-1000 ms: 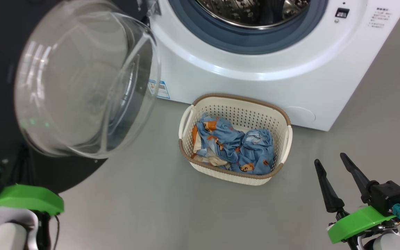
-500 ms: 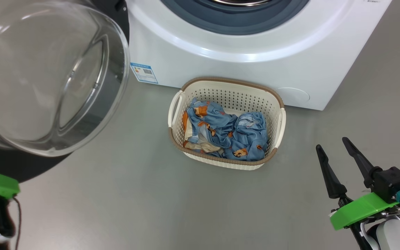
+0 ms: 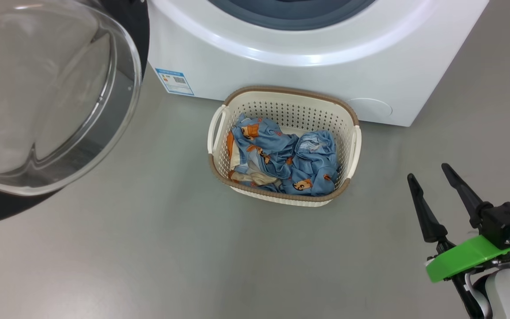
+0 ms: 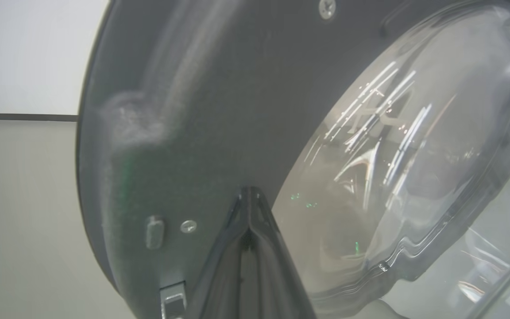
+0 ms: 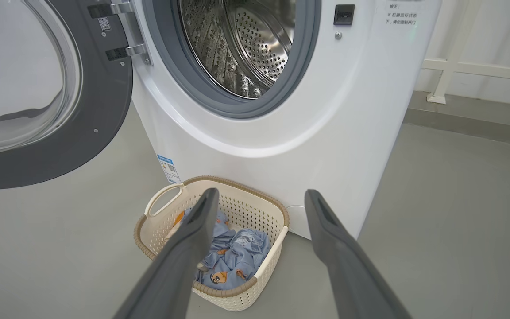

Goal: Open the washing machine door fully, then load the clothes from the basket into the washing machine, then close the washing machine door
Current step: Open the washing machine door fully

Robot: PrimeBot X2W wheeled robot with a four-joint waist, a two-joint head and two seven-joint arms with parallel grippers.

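Since the earlier frame the head camera had been moved; the basket (image 3: 281,94) of clothes (image 3: 299,164) was left on the floor at 6 o'clock of the washing machine (image 3: 281,57). The washing machine door (image 3: 38,97) was held open at 9 o'clock. The left hand (image 4: 249,191) was pressed together, the right hand (image 3: 428,171) spread and empty. The blue label sticker (image 3: 174,81) could not be read.

Perforated plastic basket (image 3: 351,146), glossy steel drum (image 5: 255,48)

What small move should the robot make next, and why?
Probably bring the right gripper forward and left over the basket: its jaws stand open beside it, the clothes lie inside, and the washing machine door looks wide open.
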